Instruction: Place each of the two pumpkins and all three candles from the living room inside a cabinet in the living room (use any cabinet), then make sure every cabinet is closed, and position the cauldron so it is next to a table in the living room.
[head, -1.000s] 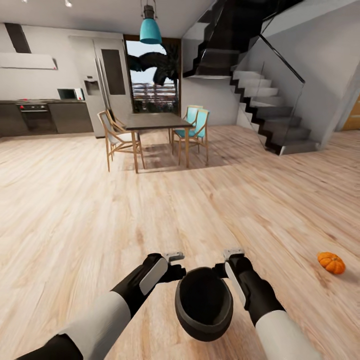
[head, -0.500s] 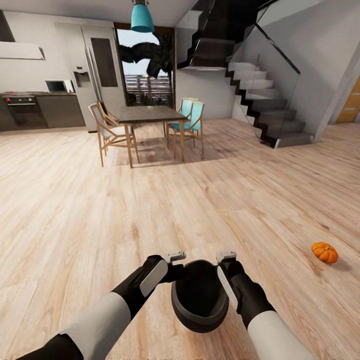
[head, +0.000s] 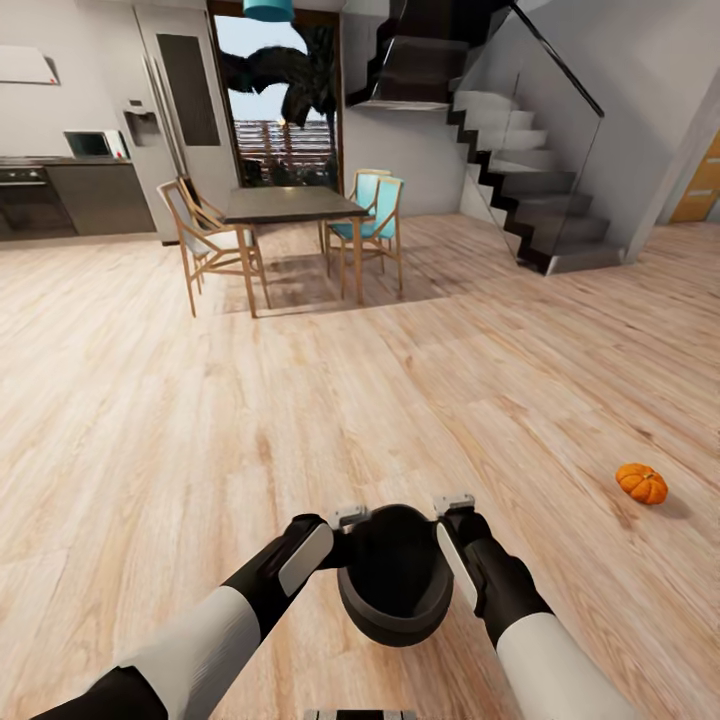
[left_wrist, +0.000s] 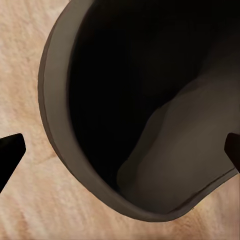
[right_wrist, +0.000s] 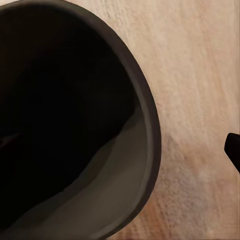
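A dark grey cauldron (head: 395, 600) hangs above the wooden floor just in front of me, its mouth tilted toward the head camera. My left gripper (head: 350, 518) holds its left rim and my right gripper (head: 453, 505) holds its right rim. In the left wrist view the cauldron (left_wrist: 150, 165) wall runs between the two dark fingertips (left_wrist: 11, 150). The right wrist view looks into the cauldron (right_wrist: 75, 125) with one fingertip (right_wrist: 233, 146) outside the rim. One orange pumpkin (head: 641, 483) lies on the floor to my right. The candles and the cabinet are out of view.
A dark dining table (head: 285, 205) with wooden and teal chairs (head: 375, 225) stands ahead. Behind it is a window. A staircase (head: 540, 200) rises at the right, and kitchen units (head: 90, 195) and a fridge line the left wall. Open floor lies between.
The whole view has shifted as my head camera tips down; the table and pumpkin appear higher and further left. The cauldron stays between both grippers, and the right gripper sits slightly closer in.
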